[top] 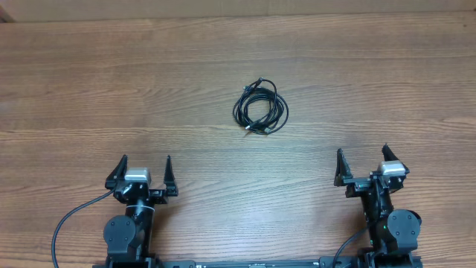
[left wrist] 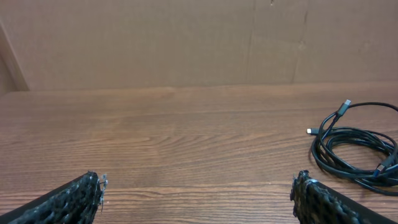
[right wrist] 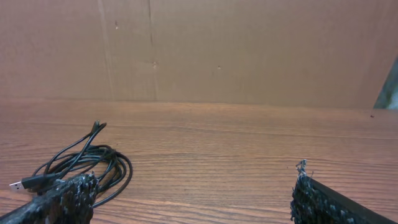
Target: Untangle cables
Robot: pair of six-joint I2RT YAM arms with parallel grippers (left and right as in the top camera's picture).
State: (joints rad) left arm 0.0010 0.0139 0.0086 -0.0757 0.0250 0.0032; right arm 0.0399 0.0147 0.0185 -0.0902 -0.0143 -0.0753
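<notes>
I count one tangled coil of black cable [top: 260, 109] near the middle of the one wooden table [top: 89, 74]. I cannot tell how many separate cables it holds, though three plug ends [left wrist: 347, 102] show from the left wrist. Two grippers sit along the near edge, the left gripper [top: 145, 158] and the right gripper [top: 363, 150], two fingers each.

This looks like a robotics lab bench set up for recording. The left black jointed robot arm [top: 128, 223] stands at 7 o'clock of a brown wood-grain laminate table [top: 89, 74], the right black jointed robot arm [top: 390, 223] at 5 o'clock. A plain brown cardboard sheet wall [left wrist: 186, 43] closes the far side at 12 o'clock. A small coil of thin black cable [top: 260, 109] lies near the middle.
</notes>
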